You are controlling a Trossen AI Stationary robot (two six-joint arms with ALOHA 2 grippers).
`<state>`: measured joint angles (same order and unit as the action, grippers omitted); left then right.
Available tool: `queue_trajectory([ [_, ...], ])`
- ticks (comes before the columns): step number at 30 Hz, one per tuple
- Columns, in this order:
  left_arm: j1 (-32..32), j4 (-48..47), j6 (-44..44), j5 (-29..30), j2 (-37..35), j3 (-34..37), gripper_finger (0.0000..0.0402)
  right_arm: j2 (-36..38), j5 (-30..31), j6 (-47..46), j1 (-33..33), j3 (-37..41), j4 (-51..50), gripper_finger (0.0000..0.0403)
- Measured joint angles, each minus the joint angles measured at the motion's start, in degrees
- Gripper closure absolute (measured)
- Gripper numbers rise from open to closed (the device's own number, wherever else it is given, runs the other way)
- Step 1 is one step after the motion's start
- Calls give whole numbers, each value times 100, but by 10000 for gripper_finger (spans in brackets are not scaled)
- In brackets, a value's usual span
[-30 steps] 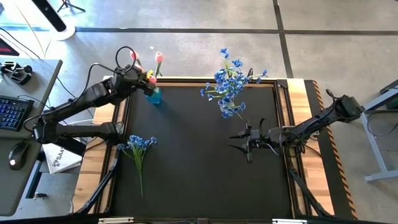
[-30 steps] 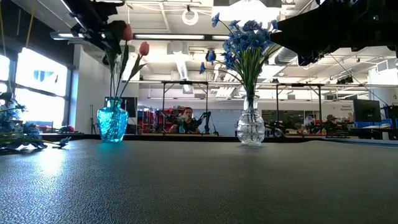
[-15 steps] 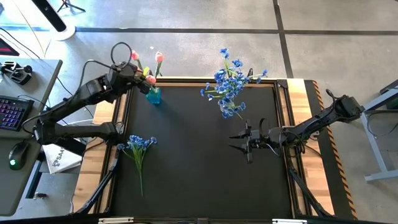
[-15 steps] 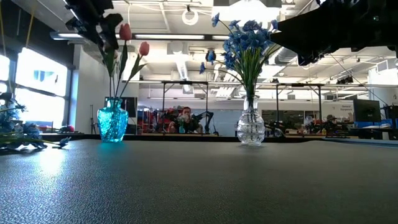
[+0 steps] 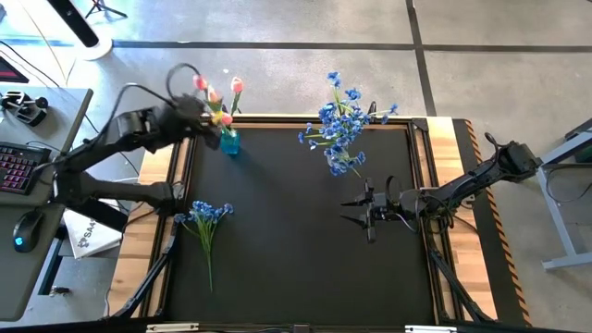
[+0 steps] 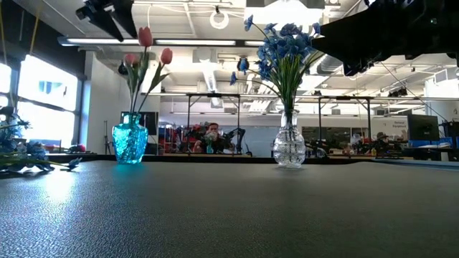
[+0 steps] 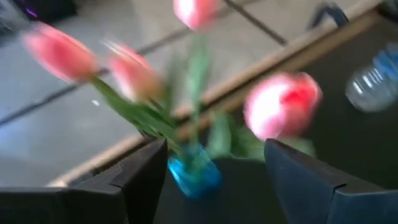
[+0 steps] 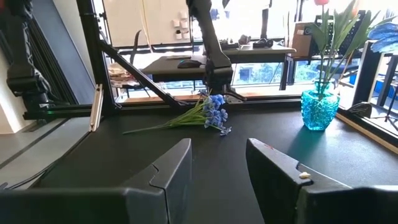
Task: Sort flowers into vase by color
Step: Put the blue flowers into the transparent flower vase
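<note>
Several pink-orange tulips (image 5: 220, 92) (image 6: 147, 51) (image 7: 283, 102) stand with their stems in a turquoise vase (image 5: 228, 141) (image 6: 130, 142) (image 7: 194, 175) at the table's far left. My left gripper (image 5: 202, 120) (image 7: 215, 146) is open, just left of the tulips and above the vase, high in the low view (image 6: 107, 13). Blue flowers (image 5: 340, 129) fill a clear vase (image 6: 289, 145) at the far middle. One blue bunch (image 5: 205, 218) (image 8: 210, 114) lies flat near the left edge. My right gripper (image 5: 356, 211) (image 8: 217, 163) is open, right of centre.
Wooden rails (image 5: 153, 236) border the black mat on both sides. A desk with keyboard and mouse (image 5: 23, 166) stands beyond the left edge. The mat's middle and near part (image 5: 296, 268) carry nothing. People sit in the room behind (image 6: 213, 135).
My left gripper has drawn back from the tulips toward the table's left edge and risen. A tulip it covered now stands free in the turquoise vase beside the others. The right arm has kept still.
</note>
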<state>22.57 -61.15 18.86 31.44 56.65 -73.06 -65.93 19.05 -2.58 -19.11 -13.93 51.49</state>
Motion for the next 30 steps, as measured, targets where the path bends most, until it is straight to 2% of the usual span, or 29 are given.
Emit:
queue_trajectory([
  [5, -1165, -1033, 1459, -161, 546, -28, 168, 0, 2, -14, -2, 0, 2, 254],
  [11, -2809, -2009, 3740, -1290, 1404, -26, 192, 0, 2, 10, -2, 0, 2, 254],
  [15, -4165, -1986, 5054, -1794, 2042, -24, 201, 0, 4, 6, 0, 0, 0, 254],
  [21, -5984, -1503, 7281, -2032, 3077, -24, 204, 0, 4, 49, 0, 0, -34, 254],
  [25, -6801, -1412, 8953, -2375, 3728, -21, 204, 0, 7, 155, -2, 0, -40, 254],
  [27, -7058, -1478, 9823, -2619, 4010, -17, 204, 0, 13, 259, 0, 0, -38, 254],
  [30, -7329, -1527, 10651, -2738, 4400, -7, 203, 0, 26, 401, 0, 0, -35, 254],
])
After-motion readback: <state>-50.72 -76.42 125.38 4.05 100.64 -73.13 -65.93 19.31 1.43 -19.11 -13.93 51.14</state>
